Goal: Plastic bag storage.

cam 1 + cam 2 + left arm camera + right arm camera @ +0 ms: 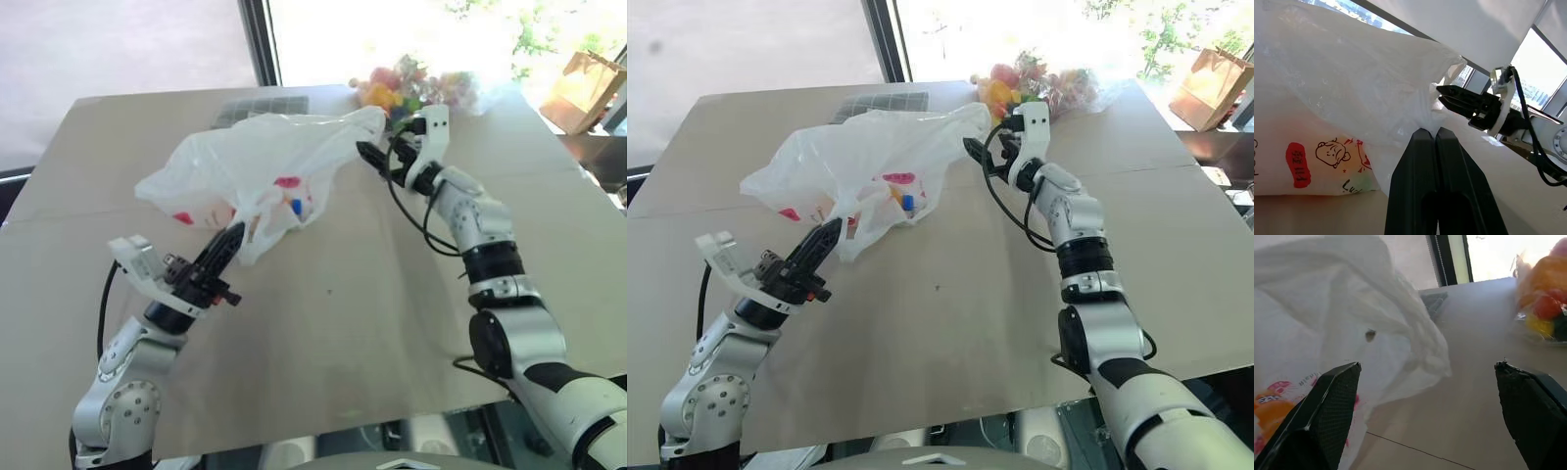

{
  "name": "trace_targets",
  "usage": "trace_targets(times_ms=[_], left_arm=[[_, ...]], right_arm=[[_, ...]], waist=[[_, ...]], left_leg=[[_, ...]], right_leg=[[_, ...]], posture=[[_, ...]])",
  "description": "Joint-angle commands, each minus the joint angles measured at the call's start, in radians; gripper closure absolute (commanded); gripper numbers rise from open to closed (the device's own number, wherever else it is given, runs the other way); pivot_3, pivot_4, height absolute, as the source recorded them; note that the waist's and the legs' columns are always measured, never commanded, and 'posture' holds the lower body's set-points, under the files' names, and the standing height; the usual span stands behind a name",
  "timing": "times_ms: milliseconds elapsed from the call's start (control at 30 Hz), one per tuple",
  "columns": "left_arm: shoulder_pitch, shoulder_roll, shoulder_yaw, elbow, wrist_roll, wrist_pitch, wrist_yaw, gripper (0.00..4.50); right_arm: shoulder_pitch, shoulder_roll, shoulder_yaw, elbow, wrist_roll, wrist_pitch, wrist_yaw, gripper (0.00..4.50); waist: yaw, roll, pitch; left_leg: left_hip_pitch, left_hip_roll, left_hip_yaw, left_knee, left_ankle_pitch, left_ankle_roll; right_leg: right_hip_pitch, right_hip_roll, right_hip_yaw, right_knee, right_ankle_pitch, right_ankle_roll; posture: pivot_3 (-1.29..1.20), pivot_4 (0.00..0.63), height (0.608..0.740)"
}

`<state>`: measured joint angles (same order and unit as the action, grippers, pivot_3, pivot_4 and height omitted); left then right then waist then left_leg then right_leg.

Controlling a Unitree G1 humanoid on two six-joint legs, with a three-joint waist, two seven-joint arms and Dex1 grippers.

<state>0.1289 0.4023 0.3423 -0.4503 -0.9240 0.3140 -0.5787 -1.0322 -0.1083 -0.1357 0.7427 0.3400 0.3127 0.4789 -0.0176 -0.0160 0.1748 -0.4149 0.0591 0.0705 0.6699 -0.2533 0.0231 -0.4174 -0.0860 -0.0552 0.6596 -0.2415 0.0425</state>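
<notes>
Thin white plastic bag lay puffed toward table's far edge | left gripper pressed shut, pinching bag's near hem to anchor it | right gripper spread wide beside far corner, likely readied for gathering

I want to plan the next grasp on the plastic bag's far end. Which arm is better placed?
Probably the right. The right claw is open beside the plastic bag's far end, while the left claw is shut on its near end.
</notes>
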Motion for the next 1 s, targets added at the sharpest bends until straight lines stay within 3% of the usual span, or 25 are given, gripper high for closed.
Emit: trace_targets(times_ms=[33, 200, 433, 733, 900, 1000], left_arm=[[-0.003, 0.000, 0.010, -0.017, 0.009, -0.013, -0.006, 4.50], [0.016, -0.018, 0.016, -0.033, 0.017, -0.023, 0.002, 4.50], [0.039, -0.029, 0.015, -0.057, 0.023, -0.025, 0.016, 4.50], [0.019, -0.027, -0.001, -0.051, 0.025, -0.013, 0.024, 4.50], [-0.047, 0.006, -0.003, -0.024, 0.005, 0.034, 0.030, 4.50], [-0.139, 0.046, 0.013, 0.004, -0.056, 0.102, 0.056, 4.50]], right_arm=[[-0.115, 0.015, -0.056, 0.202, 0.008, -0.137, 0.024, 0.04], [-0.190, 0.030, -0.128, 0.376, 0.043, -0.241, 0.129, 0.04], [-0.217, 0.039, -0.155, 0.425, 0.037, -0.315, 0.238, 0.04], [-0.172, 0.024, -0.120, 0.387, -0.005, -0.348, 0.311, 4.48], [-0.100, -0.026, -0.043, 0.265, -0.055, -0.262, 0.368, 4.48], [-0.019, -0.093, 0.015, 0.038, -0.018, -0.053, 0.476, 4.48]], waist=[[0.000, 0.000, 0.000], [-0.001, 0.000, 0.000], [0.000, 0.000, 0.000], [0.000, 0.000, 0.000], [0.004, 0.000, 0.000], [0.006, 0.000, 0.000]], left_leg=[[0.000, 0.000, 0.000, 0.000, 0.000, 0.000], [0.000, 0.000, 0.001, -0.001, 0.000, -0.001], [-0.001, 0.000, 0.000, -0.001, 0.000, 0.000], [0.000, 0.000, 0.000, -0.001, 0.000, -0.001], [-0.001, 0.000, 0.000, -0.001, 0.001, -0.001], [-0.001, 0.000, -0.001, -0.001, 0.000, -0.001]], right_leg=[[0.000, 0.000, 0.000, -0.001, 0.000, 0.000], [0.000, 0.000, 0.000, -0.002, 0.000, 0.000], [0.000, 0.000, 0.000, -0.002, 0.000, 0.000], [0.000, 0.000, 0.000, -0.001, 0.000, 0.000], [0.000, -0.001, -0.001, -0.001, 0.000, 0.000], [0.000, -0.001, -0.001, -0.001, 0.000, 0.000]], posture=[[0.00, 0.150, 0.740], [0.00, 0.150, 0.740], [0.00, 0.150, 0.740], [0.00, 0.150, 0.740], [0.00, 0.150, 0.740], [0.00, 0.150, 0.740]])
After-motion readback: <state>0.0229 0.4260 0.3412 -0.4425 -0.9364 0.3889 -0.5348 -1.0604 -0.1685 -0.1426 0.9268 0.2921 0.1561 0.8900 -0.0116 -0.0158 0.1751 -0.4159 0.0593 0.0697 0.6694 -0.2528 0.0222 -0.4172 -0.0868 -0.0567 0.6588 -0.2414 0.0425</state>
